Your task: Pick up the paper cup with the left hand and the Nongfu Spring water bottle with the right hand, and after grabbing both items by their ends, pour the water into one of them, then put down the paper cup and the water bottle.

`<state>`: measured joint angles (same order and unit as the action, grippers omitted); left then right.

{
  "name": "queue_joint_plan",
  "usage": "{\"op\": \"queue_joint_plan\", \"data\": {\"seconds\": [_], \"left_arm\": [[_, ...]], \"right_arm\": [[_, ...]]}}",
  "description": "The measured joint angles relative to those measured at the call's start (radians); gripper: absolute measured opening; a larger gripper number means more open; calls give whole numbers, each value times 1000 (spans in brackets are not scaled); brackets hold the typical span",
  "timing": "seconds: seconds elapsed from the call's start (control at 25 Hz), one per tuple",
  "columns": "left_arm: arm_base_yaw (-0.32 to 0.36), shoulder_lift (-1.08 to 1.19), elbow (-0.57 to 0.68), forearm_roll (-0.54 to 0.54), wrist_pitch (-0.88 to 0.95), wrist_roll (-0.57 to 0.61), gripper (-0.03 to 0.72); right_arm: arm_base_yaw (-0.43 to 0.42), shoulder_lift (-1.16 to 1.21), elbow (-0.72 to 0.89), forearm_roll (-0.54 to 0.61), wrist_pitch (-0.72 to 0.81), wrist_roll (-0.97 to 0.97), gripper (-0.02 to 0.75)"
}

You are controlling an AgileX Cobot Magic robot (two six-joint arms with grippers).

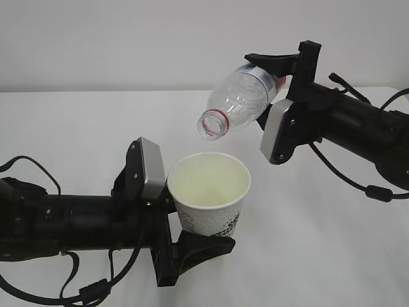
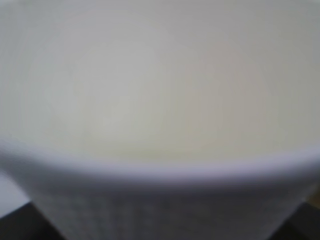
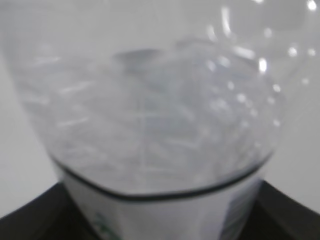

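At 7 o'clock of the exterior view, the left hand [image 1: 167, 217] is clamped on the cup [image 1: 211, 192]: one grey pad [image 1: 152, 169] flat vs the rim-side wall, the other black finger under the base end. Cup sits upright, mouth up, held clear of the table [image 1: 77, 128]; cream inside looks dry, though no water can be made out for sure. Left wrist view is filled w/ the cup's blurred rim [image 2: 160, 170] and inside wall, so nothing more to read there.

At 2 o'clock, the right hand [image 1: 281, 96] is clamped on the bottle [image 1: 239, 99] near its base end, one finger above, the padded one below. Bottle tilted steeply, neck aimed toward 7 o'clock, open mouth w/ red ring [image 1: 213, 123] just above and to 12 o'clock of the cup's rim, not touching. No cap seen. No stream visible. Right wrist view shows clear ribbed wall and label edge [image 3: 165, 215], blurred; whether liquid remains inside can't be told.

Handling, as judgement: cup is thin paper, light, crushes easily, so a gentle squeeze low on the wall suits it. Bottle looks near-empty, hence light, thin-walled, slick plastic that dents; grip on the stiffer ribbed base end is sensible. Mouth prob. needs centring over the cup before more tilt, else spill risk.
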<state>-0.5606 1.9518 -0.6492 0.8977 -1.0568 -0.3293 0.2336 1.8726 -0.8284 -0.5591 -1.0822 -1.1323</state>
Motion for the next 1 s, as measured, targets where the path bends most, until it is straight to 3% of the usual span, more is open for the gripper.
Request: {"op": "queue_joint_plan", "data": {"seconds": [1.0], "left_arm": [[0, 0, 0, -56, -34, 0, 568]], "right_arm": [[0, 0, 0, 1, 0, -43, 531]]}}
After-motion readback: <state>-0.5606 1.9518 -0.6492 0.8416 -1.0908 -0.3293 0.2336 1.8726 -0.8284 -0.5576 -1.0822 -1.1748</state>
